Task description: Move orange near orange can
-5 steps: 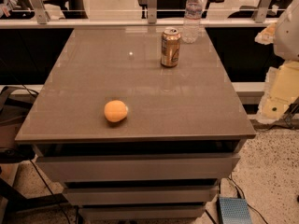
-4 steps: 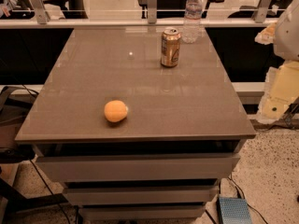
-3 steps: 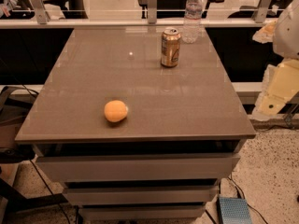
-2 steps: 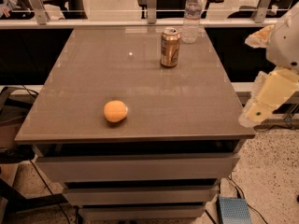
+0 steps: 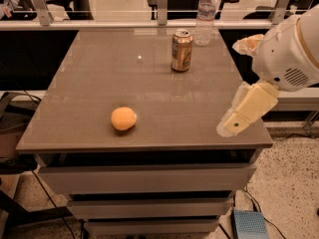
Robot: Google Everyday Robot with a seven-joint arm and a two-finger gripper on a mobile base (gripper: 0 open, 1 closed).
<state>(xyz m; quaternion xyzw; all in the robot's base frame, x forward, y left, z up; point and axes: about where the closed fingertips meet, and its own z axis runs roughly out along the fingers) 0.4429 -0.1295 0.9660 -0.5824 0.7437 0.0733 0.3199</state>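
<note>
The orange (image 5: 123,118) is a small round yellow-orange fruit lying on the brown table top (image 5: 149,83) near its front left. The orange can (image 5: 182,50) stands upright at the back middle of the table, well apart from the orange. My arm comes in from the right as a white rounded housing (image 5: 289,54) with a cream part hanging down. The gripper end (image 5: 233,125) hovers over the table's front right corner, far to the right of the orange and in front of the can. It holds nothing that I can see.
A clear plastic water bottle (image 5: 206,15) stands just behind and to the right of the can at the back edge. A railing (image 5: 149,24) runs behind the table. Drawers (image 5: 144,178) sit below the front edge. A blue box (image 5: 249,225) lies on the floor.
My arm has swung in from the right, and its cream end now reaches over the table's front right corner. The orange, the can and the bottle have not moved.
</note>
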